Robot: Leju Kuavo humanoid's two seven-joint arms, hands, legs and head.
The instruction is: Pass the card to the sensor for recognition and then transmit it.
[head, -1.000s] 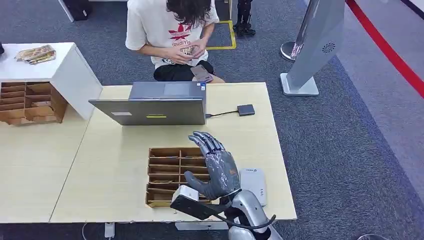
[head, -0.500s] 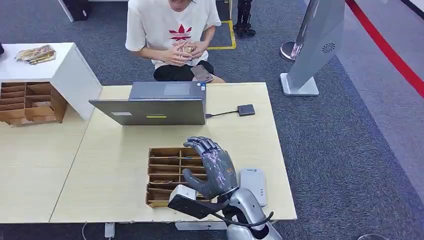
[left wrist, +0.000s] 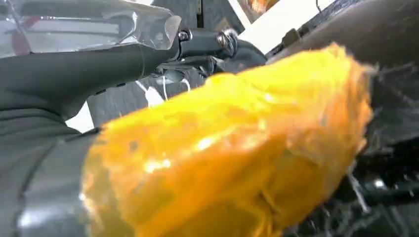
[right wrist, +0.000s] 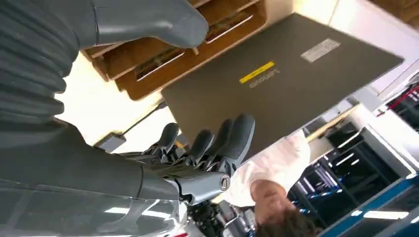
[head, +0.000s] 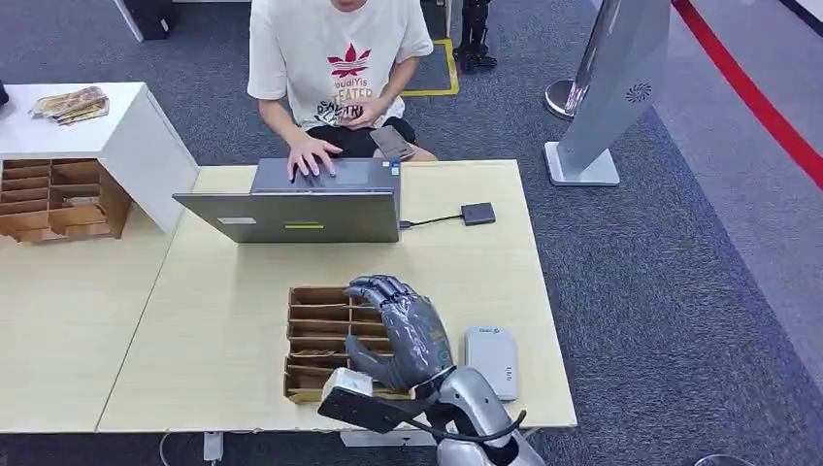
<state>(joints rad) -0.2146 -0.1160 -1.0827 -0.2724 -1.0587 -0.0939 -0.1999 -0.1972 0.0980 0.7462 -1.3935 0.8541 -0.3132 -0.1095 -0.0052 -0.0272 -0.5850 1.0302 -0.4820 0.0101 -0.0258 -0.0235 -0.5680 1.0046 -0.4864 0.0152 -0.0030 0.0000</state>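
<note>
1. Spanning the view, the table (head: 223, 291) carries a laptop (head: 301, 216) at 12 o'clock, where a person's hand (head: 312, 155) has just landed on the keys.
2. Sitting centrally, the wooden card tray (head: 325, 325) has the white sensor (head: 491, 359) at its 3 o'clock.
3. Hovering over the tray, the right hand (head: 400, 330) has curled its parted fingers lower, holding nothing, probably starting the pick.
4. The left hand (left wrist: 59, 64) is blurred; I cannot tell its state.
5. The card likely lies in a slot, unclear.

The laptop (right wrist: 276, 74) lid bears a yellow label and a "Lenovo" logo; the person's white T-shirt (head: 335, 53) partly reads "EATER".
</note>
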